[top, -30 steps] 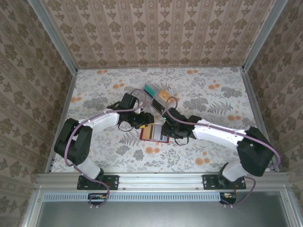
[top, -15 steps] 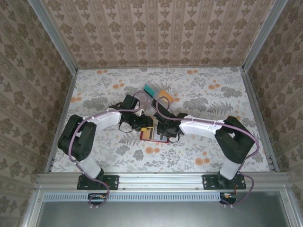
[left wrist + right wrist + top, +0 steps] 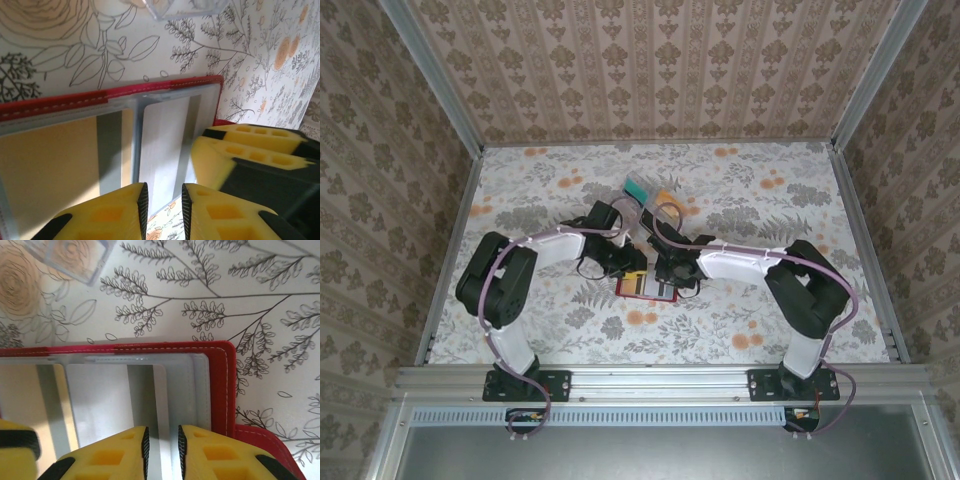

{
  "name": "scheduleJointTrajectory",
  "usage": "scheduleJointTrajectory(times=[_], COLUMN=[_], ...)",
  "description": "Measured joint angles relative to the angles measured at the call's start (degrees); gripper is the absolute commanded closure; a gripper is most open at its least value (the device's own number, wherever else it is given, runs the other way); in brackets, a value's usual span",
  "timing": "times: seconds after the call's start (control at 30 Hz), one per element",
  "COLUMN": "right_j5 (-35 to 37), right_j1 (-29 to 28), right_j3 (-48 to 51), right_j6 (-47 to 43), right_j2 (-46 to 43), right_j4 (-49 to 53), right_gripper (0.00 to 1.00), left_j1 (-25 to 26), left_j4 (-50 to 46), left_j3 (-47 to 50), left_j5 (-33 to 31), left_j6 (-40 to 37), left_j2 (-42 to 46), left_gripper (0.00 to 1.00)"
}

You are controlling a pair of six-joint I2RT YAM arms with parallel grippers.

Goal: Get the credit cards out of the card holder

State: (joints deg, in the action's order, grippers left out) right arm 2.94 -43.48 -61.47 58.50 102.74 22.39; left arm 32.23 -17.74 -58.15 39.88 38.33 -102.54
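The red card holder [image 3: 642, 291] lies open on the flowered tablecloth between my two grippers. In the left wrist view its red edge [image 3: 60, 102] frames grey-blue lining, and a pale credit card [image 3: 162, 140] lies in it under my left gripper [image 3: 164, 210], whose jaws stand a little apart. The right gripper's yellow fingers [image 3: 235, 150] show just to its right. In the right wrist view the holder [image 3: 222, 390] holds pale credit cards [image 3: 100, 405]. My right gripper [image 3: 161, 450] hovers over one card's edge with a narrow gap. In the top view, left gripper [image 3: 625, 264] and right gripper [image 3: 667, 268] nearly touch.
A clear plastic rack [image 3: 648, 198] with teal and orange cards stands just behind the holder; its corner shows as the rack [image 3: 185, 6] and the rack [image 3: 70, 257] in the wrist views. Patterned walls surround the table [image 3: 770, 190].
The right gripper has moved down onto the holder, its elbow folding in toward the middle. The left gripper has edged slightly lower. The holder has stayed put.
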Motion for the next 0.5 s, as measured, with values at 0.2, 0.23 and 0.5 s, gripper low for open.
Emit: scheduleJointTrajectory(times=[0.2, 0.23, 0.5], right_j5=[-0.72, -0.79, -1.46], right_j1=[0.17, 0.22, 0.50], right_j3=[-0.74, -0.74, -0.74], right_j6=[-0.02, -0.02, -0.02], right_j2=[0.59, 0.63, 0.90], right_j4=[-0.11, -0.11, -0.11], right_gripper=[0.74, 0.74, 0.75], left_j1=[-0.07, -0.07, -0.07], left_j4=[-0.26, -0.26, -1.22], left_j3=[-1.36, -1.36, -1.44], left_j5=[0.48, 0.59, 1.18], left_j6=[0.00, 0.00, -0.48], left_j2=[-1.03, -1.29, -3.39], left_gripper=[0.74, 0.74, 0.71])
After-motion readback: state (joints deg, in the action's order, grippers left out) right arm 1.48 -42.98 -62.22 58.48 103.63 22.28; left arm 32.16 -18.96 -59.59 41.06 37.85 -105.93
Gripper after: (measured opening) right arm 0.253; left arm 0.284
